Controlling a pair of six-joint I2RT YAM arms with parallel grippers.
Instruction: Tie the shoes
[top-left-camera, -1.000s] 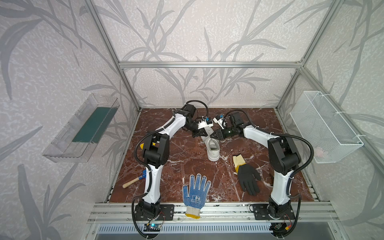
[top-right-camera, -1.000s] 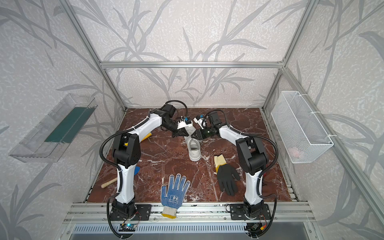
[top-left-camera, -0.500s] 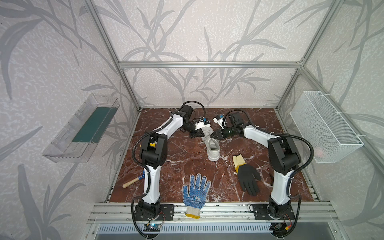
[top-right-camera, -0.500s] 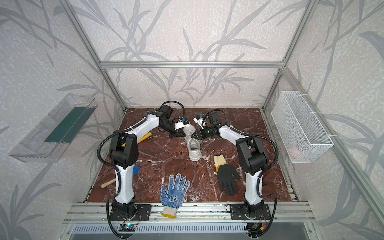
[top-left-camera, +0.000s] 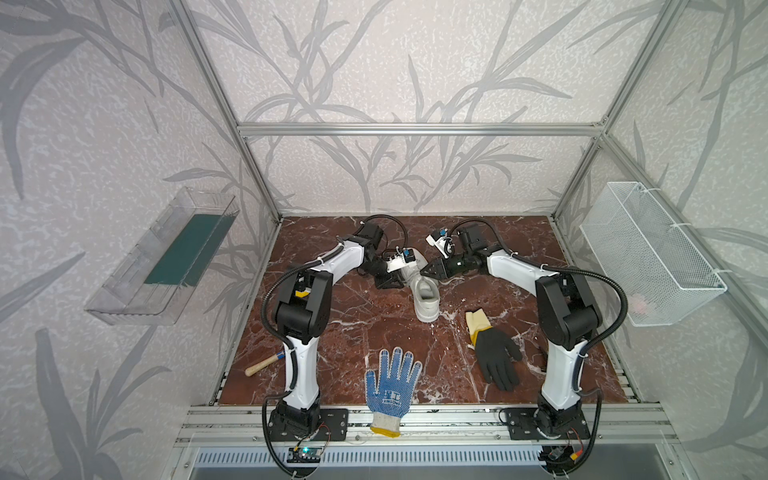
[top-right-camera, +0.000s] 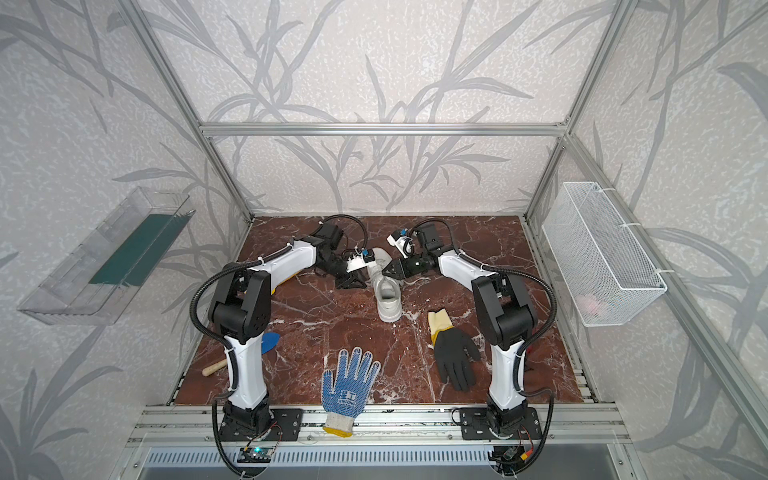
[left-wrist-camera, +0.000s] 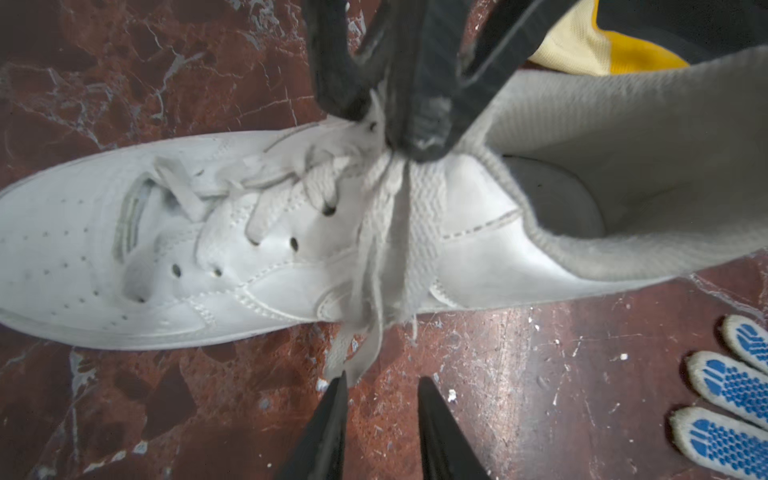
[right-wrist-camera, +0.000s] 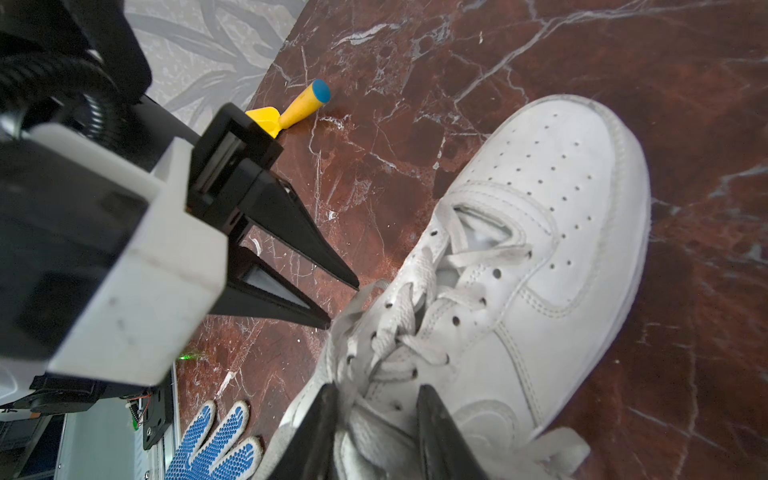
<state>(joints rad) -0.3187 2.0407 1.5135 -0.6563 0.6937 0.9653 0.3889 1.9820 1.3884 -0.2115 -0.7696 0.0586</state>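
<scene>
Left gripper (left-wrist-camera: 380, 384) just released: jaws apart, lace end loose at its tip, 9 o'clock of sneaker (top-left-camera: 426, 299). Right gripper (left-wrist-camera: 415, 137) clamped on bunched laces (left-wrist-camera: 386, 232) (no knot yet, left likely needs a regrasp). Sneaker sits 12 o'clock of dotted glove (top-left-camera: 392, 384).

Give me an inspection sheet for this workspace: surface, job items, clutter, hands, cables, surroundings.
Surface: red-brown marble table, white specks scattered.
Job's things: white sneaker upright mid-table; laces loose, no bow, ends trailing over its side onto the table.
Clutter: blue-dotted glove, black glove, wooden-handled tool, yellow toy shovel.
Hands: left hand open, tips by a lace end; right hand pinching bunched laces at the top eyelets.
Cables: black cable loops along both arms.
Surroundings: clear bin on left wall, wire basket on right wall.
</scene>
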